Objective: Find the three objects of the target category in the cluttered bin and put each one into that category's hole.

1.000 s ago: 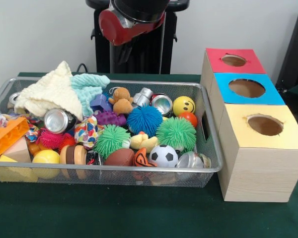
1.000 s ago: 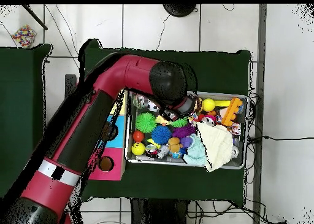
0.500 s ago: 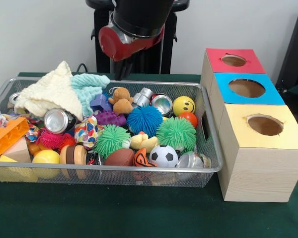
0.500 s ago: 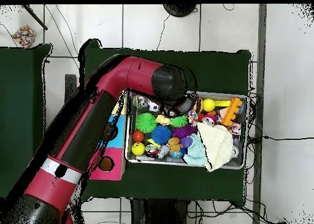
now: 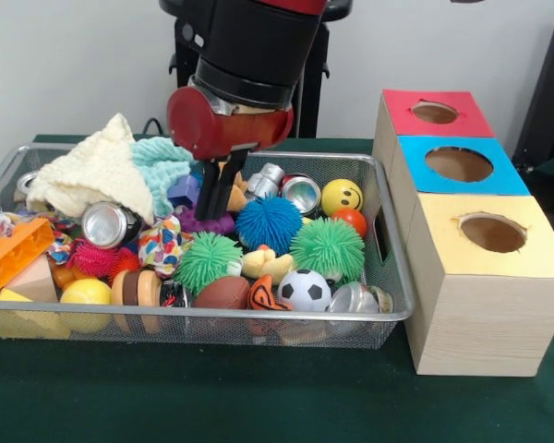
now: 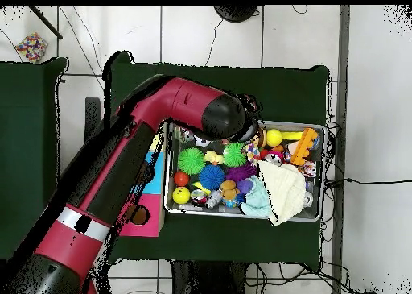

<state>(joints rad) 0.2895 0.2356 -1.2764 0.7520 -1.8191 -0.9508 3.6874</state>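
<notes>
From the front, the gripper (image 5: 217, 189) hangs above the wire bin (image 5: 388, 277), its dark fingers (image 5: 206, 194) seen against the back row between the teal cloth (image 5: 162, 161) and the brown teddy bear (image 5: 231, 196), which is partly hidden behind them. The jaws are closed and empty. Around it lie a purple spiky toy (image 5: 208, 221), a blue spiky ball (image 5: 269, 222), two green spiky balls (image 5: 329, 247), a silver can (image 5: 301, 193), a smiley ball (image 5: 342, 196) and a soccer ball (image 5: 304, 290). Beside the bin stand the red box (image 5: 462, 118), blue box (image 5: 415, 157) and yellow box (image 5: 535, 258), each with a hole on top, on the green table (image 5: 258, 397).

From overhead, the red arm (image 6: 121, 170) crosses the boxes and covers the bin's (image 6: 315, 218) upper left corner; the gripper itself is hidden beneath it. The cream cloth (image 6: 283, 190) fills the bin's lower right.
</notes>
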